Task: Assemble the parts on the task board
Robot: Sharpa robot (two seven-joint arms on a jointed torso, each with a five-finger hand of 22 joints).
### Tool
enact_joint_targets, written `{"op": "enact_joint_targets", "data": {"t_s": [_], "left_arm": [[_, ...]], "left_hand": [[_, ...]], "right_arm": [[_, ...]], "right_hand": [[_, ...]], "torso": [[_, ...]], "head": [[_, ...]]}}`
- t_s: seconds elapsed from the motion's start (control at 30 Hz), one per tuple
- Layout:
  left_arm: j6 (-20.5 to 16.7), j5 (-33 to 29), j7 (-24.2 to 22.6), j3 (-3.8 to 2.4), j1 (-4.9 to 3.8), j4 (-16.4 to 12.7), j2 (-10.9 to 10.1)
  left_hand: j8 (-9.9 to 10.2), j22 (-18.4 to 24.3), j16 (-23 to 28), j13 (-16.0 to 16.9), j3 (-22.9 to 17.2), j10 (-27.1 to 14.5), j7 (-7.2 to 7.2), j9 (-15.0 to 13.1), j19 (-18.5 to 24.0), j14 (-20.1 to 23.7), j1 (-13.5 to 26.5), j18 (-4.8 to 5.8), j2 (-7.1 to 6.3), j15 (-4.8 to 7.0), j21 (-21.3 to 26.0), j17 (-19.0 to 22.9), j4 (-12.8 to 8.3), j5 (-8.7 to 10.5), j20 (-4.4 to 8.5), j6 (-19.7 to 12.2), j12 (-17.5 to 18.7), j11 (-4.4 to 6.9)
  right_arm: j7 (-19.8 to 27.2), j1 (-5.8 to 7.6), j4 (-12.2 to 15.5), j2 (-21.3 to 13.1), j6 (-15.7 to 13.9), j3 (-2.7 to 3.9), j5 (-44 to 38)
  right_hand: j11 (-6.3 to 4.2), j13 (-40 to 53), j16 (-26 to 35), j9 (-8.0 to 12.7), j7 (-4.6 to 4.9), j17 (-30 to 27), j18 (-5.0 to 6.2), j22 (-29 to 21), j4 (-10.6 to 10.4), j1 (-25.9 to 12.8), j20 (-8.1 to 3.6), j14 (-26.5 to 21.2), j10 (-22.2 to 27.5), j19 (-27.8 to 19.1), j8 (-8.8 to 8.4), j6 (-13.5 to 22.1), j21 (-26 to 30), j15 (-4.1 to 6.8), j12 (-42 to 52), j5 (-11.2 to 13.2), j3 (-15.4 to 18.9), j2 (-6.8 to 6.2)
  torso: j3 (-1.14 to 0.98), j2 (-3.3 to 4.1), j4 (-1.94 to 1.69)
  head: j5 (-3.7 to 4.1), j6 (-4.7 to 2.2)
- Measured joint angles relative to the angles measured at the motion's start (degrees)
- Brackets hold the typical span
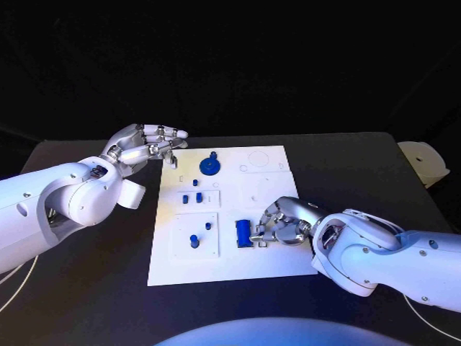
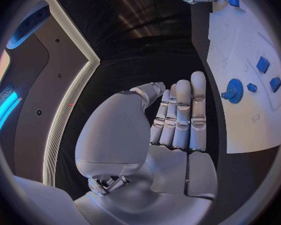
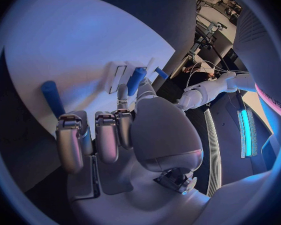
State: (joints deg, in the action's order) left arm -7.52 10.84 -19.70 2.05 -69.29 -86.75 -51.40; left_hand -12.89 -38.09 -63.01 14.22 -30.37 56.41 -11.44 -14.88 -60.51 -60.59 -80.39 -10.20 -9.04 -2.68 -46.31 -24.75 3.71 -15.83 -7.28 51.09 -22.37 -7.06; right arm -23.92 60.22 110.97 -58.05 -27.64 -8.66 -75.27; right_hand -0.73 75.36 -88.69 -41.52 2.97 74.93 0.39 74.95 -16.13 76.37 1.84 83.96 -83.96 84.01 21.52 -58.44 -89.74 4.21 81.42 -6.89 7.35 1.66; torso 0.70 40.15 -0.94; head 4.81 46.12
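Black table (image 1: pixel 85 288) with pure dark behind it, and the white task board (image 1: pixel 225 216) sits in the middle. No readable writing or brand on the board as far as I can make out.

Going left to right: the left hand (image 1: pixel 148 148) hovers at the board's far left corner, holding nothing. In the left wrist view its fingers (image 2: pixel 181 115) lie straight and side by side, thumb out to the side.

On the board I count about seven blue pieces. There's a round gear (image 1: pixel 209 167) at the far end, a small peg and two small blocks (image 1: pixel 192 197) in a recess nearer the middle, two small pegs (image 1: pixel 194 241) in the near-left recess, and a longer blue bar (image 1: pixel 243 233) toward the near right.

The right hand (image 1: pixel 280 223) hovers above the board just beside that bar, fingers curled in by it. Can't tell if it's actually gripping the bar or not.
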Motion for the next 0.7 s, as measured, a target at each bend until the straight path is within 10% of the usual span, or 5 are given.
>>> {"op": "enact_joint_targets", "data": {"t_s": [0.4, 0.7], "left_arm": [[0.1, 0.1, 0.1, 0.00, 0.00, 0.1, 0.1], [0.1, 0.1, -0.3, 0.01, 0.00, 0.1, 0.2]], "left_hand": [[0.0, 0.0, 0.0, 0.0, 0.0, 0.0, 0.00, 0.0, 0.0, 0.0, 0.0, 0.00, 0.00, 0.00, 0.0, 0.0, 0.0, 0.00, 0.00, 0.0, 0.0, 0.00], [0.0, -0.2, 0.0, 0.0, -0.2, 0.0, 0.00, 0.1, 0.0, 0.2, -0.4, 0.00, -0.40, 0.20, 0.0, 0.2, -0.6, 0.00, 0.00, 0.0, -0.5, 0.00]], "right_arm": [[7.9, 5.38, 1.2, -9.9, -1.6, 0.23, 8.9], [7.4, 3.04, 0.5, -12.9, -0.1, -0.33, 2.6]], "right_hand": [[0.02, 8.8, 0.0, 0.6, 1.25, 0.0, 0.00, 0.0, -0.3, 2.8, 0.01, 0.1, 0.0, 0.0, -1.67, 2.1, 0.0, 0.08, -1.3, -0.3, -0.1, 0.66], [0.98, 8.8, 0.0, 2.3, 1.99, 0.0, 0.00, 0.0, -0.5, 3.3, 0.45, 0.0, -0.1, 0.0, -4.15, 2.8, 0.0, -0.70, -2.1, -0.3, 0.9, 0.44]], "torso": [[0.02, -0.06, 0.07], [-0.06, -0.02, 0.19]], "head": [[0.96, -0.40], [1.58, -0.62]]}}
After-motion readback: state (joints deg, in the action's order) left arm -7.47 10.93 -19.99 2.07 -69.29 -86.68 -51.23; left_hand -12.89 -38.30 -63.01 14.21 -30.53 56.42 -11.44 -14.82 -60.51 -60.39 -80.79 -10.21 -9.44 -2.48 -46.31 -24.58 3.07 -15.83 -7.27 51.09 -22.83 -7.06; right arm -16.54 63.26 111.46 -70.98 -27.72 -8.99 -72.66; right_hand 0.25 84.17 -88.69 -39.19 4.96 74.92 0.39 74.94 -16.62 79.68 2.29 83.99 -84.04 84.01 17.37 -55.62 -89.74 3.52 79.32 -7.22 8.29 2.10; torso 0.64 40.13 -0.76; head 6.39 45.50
